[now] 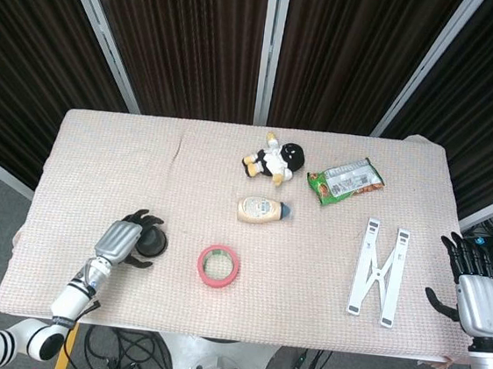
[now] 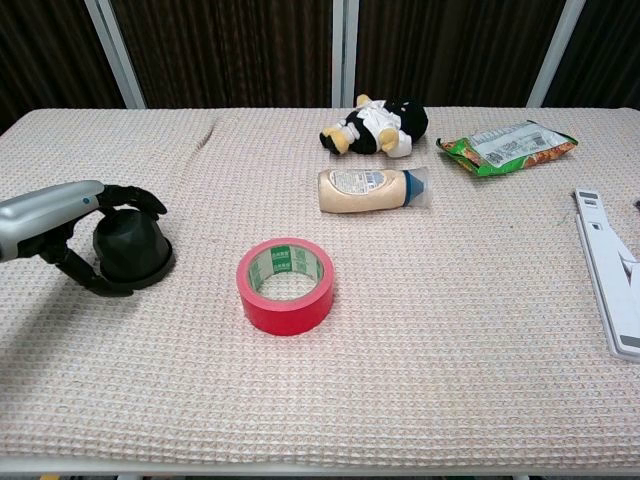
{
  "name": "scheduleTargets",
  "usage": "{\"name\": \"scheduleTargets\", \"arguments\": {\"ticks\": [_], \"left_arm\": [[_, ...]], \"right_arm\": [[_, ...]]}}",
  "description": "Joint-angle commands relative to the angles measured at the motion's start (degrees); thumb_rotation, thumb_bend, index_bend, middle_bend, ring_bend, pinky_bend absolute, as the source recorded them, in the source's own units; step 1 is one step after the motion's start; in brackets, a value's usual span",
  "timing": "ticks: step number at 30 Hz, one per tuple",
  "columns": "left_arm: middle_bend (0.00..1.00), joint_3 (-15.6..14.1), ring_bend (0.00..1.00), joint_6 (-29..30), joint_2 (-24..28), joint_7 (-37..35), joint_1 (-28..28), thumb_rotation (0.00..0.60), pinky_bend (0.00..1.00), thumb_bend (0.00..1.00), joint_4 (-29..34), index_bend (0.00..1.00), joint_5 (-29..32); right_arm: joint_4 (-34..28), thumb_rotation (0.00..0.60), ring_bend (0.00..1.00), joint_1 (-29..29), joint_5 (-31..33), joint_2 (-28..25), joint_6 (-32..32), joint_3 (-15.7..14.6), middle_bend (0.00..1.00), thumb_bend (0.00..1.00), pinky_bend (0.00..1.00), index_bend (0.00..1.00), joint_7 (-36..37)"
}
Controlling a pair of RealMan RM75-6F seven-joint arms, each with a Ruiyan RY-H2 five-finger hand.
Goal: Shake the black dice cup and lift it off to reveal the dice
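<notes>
The black dice cup (image 1: 154,243) (image 2: 130,245) stands mouth-down on the cloth near the table's front left. My left hand (image 1: 120,242) (image 2: 60,215) is at its left side. The fingers (image 2: 135,198) curl around the cup's back and the thumb reaches along its front base. I see no firm grip, and the cup sits flat on the cloth. No dice are visible. My right hand (image 1: 478,301) hovers off the table's right edge with its fingers spread, holding nothing; the chest view does not show it.
A red tape roll (image 1: 218,265) (image 2: 285,285) lies right of the cup. Behind it are a mayonnaise bottle (image 1: 263,210) (image 2: 372,190), a plush toy (image 1: 275,160) (image 2: 378,125) and a green snack bag (image 1: 346,180) (image 2: 505,145). A white folding stand (image 1: 378,271) (image 2: 610,270) lies at the right.
</notes>
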State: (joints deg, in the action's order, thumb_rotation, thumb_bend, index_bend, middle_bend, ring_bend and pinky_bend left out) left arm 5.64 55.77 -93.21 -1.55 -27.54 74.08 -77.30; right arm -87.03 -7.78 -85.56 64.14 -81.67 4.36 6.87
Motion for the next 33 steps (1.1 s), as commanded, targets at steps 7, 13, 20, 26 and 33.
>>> {"name": "scheduleTargets", "arguments": {"ticks": [7,13,20,26,33], "left_arm": [[0.21,0.14,0.09,-0.73,-1.07,1.08,-0.99,0.600,0.19,0.06,-2.33,0.19,1.38],[0.23,0.16,0.13,-0.50,-1.26,2.18,-1.10,0.600,0.22,0.06,-2.90,0.19,2.24],[0.27,0.20,0.15,-0.11,-1.24,2.67,-1.12,0.600,0.24,0.06,-2.79,0.20,2.85],[0.28,-0.18,0.16,-0.26,-1.40,3.00,-1.26,0.600,0.25,0.06,-3.12,0.20,3.02],[0.35,0.11,0.19,0.59,-1.35,2.83,-1.32,0.600,0.27,0.06,-2.62,0.23,2.95]], "right_arm": [[0.60,0.600,0.00,-0.06,0.60,0.22,0.55,0.07,0.00,0.15,0.00,0.00,0.39],[1.13,0.600,0.00,-0.13,0.77,0.55,0.89,0.03,0.00,0.15,0.00,0.00,0.57],[1.25,0.600,0.00,-0.15,0.92,0.60,1.03,0.06,0.00,0.15,0.00,0.00,0.51],[0.99,0.600,0.00,-0.15,1.07,0.51,1.18,0.05,0.00,0.15,0.00,0.00,0.17],[1.08,0.600,0.00,-0.06,1.29,0.36,1.20,0.11,0.00,0.15,0.00,0.00,0.43]]}}
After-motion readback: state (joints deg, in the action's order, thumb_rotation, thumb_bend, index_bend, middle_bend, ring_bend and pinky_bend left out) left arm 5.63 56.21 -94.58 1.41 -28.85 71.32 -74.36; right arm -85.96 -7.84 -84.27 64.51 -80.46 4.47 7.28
